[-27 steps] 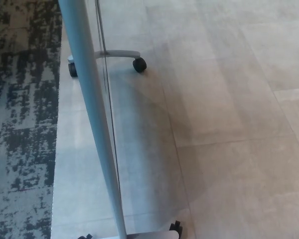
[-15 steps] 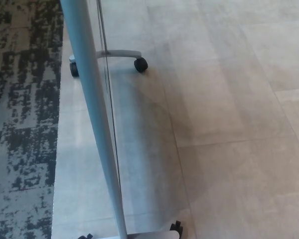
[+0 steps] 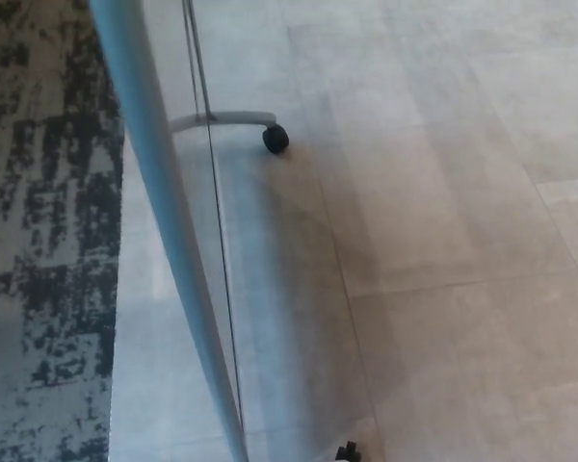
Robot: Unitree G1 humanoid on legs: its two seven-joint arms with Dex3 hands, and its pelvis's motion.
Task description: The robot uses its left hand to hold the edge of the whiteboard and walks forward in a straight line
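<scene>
Rolling whiteboard [image 3: 133, 96], seen edge-on; no hand in view.
The left hand and the right hand lie out of frame, so any grasp cannot be told. Grey edge post [image 3: 210, 356] slants down the picture. To its right: curved leg [image 3: 229, 119], far caster [image 3: 275, 139], near caster [image 3: 347, 450], tile floor [image 3: 443, 192]. To its left: patterned carpet [image 3: 39, 241]. Advised: push along the board's line and keep the casters on tile.

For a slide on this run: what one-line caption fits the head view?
Whiteboard edge slanting across the frame over tiled floor, black castor beyond, patterned carpet at left.
</scene>
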